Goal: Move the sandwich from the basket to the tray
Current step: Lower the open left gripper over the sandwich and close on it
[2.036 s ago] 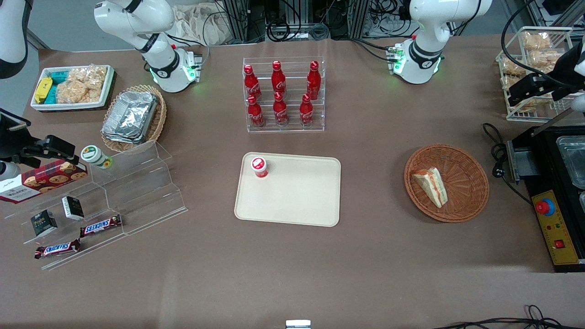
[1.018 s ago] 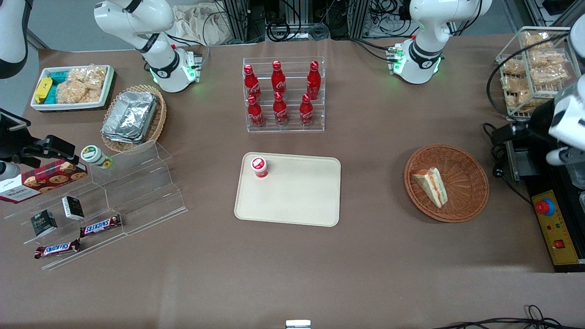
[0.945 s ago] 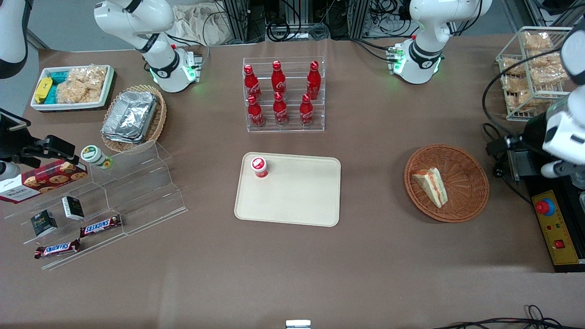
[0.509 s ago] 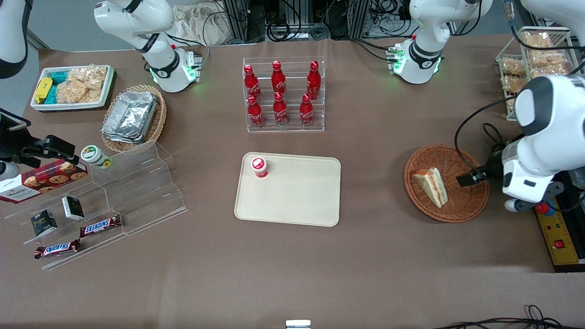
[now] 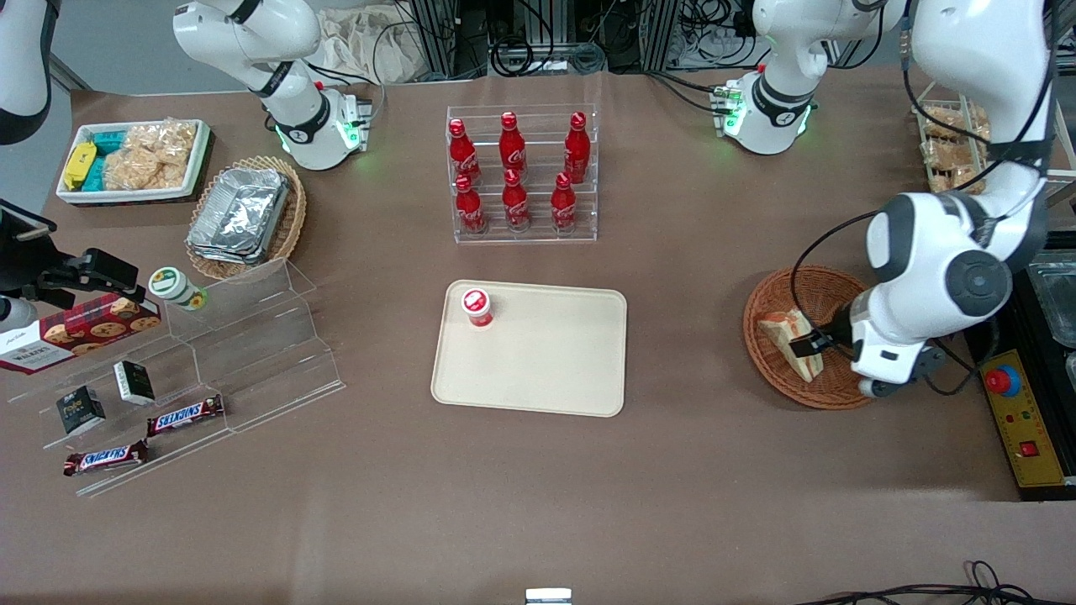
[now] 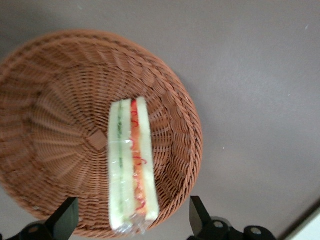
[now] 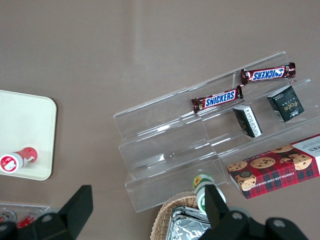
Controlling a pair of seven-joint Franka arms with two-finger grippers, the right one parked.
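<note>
Hovering over the basket [image 5: 841,386], gripper [image 6: 131,226] with jaws spread, sandwich [image 6: 131,170] lying between them in the basket; tray [image 5: 546,370] well apart on worktop.

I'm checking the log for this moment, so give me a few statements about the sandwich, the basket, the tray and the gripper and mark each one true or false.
1. The sandwich lies in the basket. True.
2. The gripper is shut on the sandwich. False: its fingers are open, spread on either side of the sandwich above the basket.
3. The tray holds nothing at all. False: a small red-capped bottle stands on it near one corner.
4. The sandwich shows green and red-orange filling between white bread layers. True.
5. The basket sits on the tray. False: it rests on the table, apart from the tray, toward the working arm's end.
</note>
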